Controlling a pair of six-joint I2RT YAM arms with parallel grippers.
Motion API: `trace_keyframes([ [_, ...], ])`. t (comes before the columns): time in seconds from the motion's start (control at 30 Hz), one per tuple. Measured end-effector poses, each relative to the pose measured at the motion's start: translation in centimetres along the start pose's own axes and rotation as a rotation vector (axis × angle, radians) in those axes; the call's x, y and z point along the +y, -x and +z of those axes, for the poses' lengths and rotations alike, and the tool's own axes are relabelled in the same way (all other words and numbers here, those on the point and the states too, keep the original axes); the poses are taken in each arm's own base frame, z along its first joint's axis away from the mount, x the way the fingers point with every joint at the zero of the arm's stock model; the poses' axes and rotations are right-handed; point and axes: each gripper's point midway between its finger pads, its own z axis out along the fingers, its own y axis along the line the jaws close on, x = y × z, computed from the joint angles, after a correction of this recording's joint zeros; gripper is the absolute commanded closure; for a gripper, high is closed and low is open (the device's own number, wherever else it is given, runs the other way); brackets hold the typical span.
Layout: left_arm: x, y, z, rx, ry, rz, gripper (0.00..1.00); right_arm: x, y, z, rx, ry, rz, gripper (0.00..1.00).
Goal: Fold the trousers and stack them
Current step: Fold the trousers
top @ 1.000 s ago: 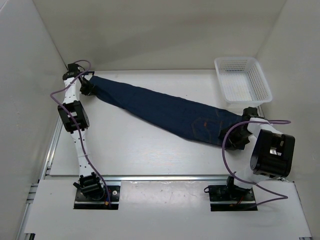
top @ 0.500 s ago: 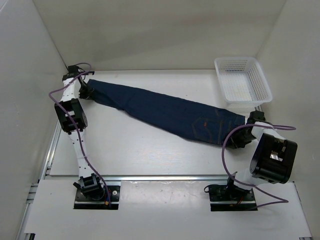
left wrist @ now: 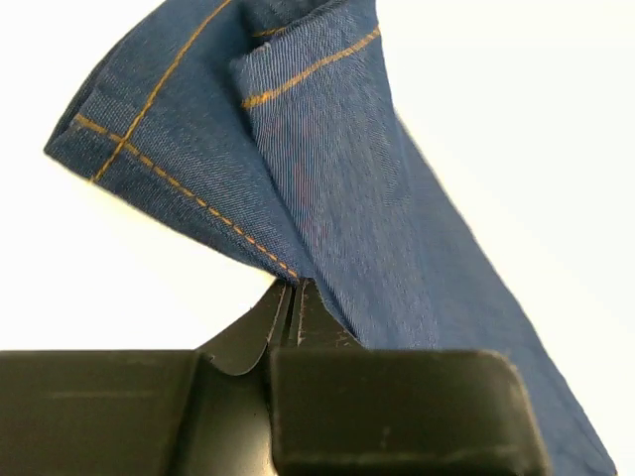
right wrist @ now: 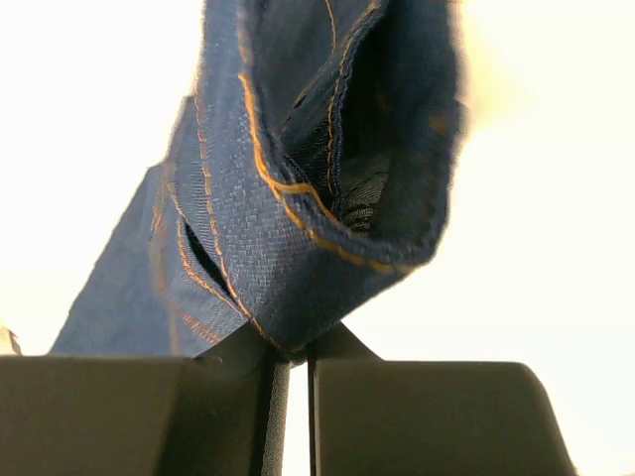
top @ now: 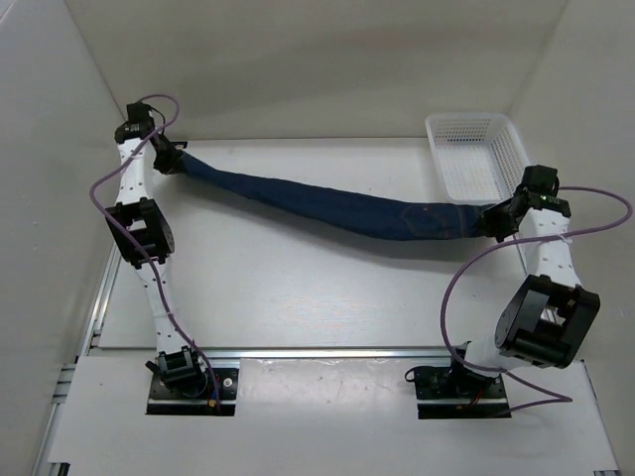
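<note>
The trousers (top: pixel 327 203), dark navy denim with orange stitching, hang stretched in a sagging band between both arms above the table. My left gripper (top: pixel 171 159) is shut on the leg hems at the far left; in the left wrist view the hem (left wrist: pixel 189 129) runs into the closed jaws of the left gripper (left wrist: pixel 295 297). At the right, my right gripper (top: pixel 496 220) is shut on the waist end. The right wrist view shows the waistband (right wrist: pixel 317 198) pinched at the fingertips of the right gripper (right wrist: pixel 296 347).
A white mesh basket (top: pixel 481 159) stands at the back right, close to the right gripper. White walls enclose the table on the left, back and right. Purple cables loop off both arms.
The right gripper closed on the waist end and lifted it up and to the right. The left gripper also rose, so the trousers left the table and now hang taut.
</note>
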Motion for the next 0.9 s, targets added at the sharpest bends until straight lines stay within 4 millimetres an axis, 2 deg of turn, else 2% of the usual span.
trace_keyframes([
  [0.07, -1.1, 0.9, -2.5, -0.038, -0.028, 0.015, 0.9, 0.9, 1.1, -1.3, -0.053, 0.029, -0.016, 1.0],
  [0.13, -1.6, 1.6, -5.3, -0.076, -0.046, 0.025, 0.9, 0.5, 1.0, -2.2, -0.074, 0.028, -0.022, 1.0],
  [0.2, -1.1, 1.6, -7.5, -0.091, -0.043, 0.028, 0.9, -0.8, 0.0, -2.5, -0.075, 0.013, -0.021, 1.0],
  [0.27, 0.4, 0.8, -8.5, -0.085, -0.013, 0.022, 0.9, -3.1, -1.9, -2.4, -0.051, -0.033, -0.014, 1.0],
  [0.3, 1.5, 0.0, -8.7, -0.074, 0.01, 0.019, 0.9, -4.4, -2.9, -2.3, -0.035, -0.06, -0.011, 0.93],
  [0.33, 2.8, -1.0, -8.5, -0.052, 0.041, 0.013, 0.77, -5.7, -3.9, -2.1, -0.02, -0.087, -0.008, 0.85],
  [0.37, 4.3, -2.3, -8.1, -0.02, 0.078, 0.007, 0.53, -7.0, -4.9, -2.1, -0.002, -0.118, -0.003, 0.7],
  [0.4, 5.8, -3.6, -7.5, 0.012, 0.115, 0.002, 0.33, -8.1, -5.8, -2.1, 0.01, -0.144, 0.006, 0.31],
  [0.43, 7.2, -4.8, -6.9, 0.045, 0.15, -0.013, 0.21, -9.1, -6.4, -2.2, 0.016, -0.171, 0.01, 0.2],
  [0.5, 10.2, -7.4, -5.8, 0.119, 0.222, -0.047, 0.17, -10.5, -7.0, -3.0, 0.007, -0.205, 0.007, 0.07],
  [0.57, 12.7, -9.6, -5.4, 0.18, 0.284, -0.074, 0.17, -10.8, -6.7, -3.8, -0.03, -0.207, -0.001, 0.05],
  [0.67, 13.8, -9.8, -5.7, 0.181, 0.328, -0.081, 0.31, -10.5, -5.8, -5.2, -0.071, -0.213, -0.009, 0.05],
  [0.77, 13.0, -8.6, -7.5, 0.123, 0.318, -0.067, 0.84, -8.8, -4.1, -7.0, -0.135, -0.172, -0.03, 0.19],
  [0.8, 12.4, -8.1, -8.3, 0.102, 0.301, -0.053, 0.9, -8.1, -3.4, -7.7, -0.161, -0.153, -0.037, 0.23],
  [0.83, 11.6, -7.3, -9.1, 0.076, 0.281, -0.04, 0.9, -7.5, -2.8, -8.3, -0.181, -0.135, -0.046, 0.27],
  [0.9, 9.6, -5.5, -10.2, 0.024, 0.232, -0.014, 0.9, -6.5, -2.0, -9.1, -0.211, -0.103, -0.061, 0.29],
])
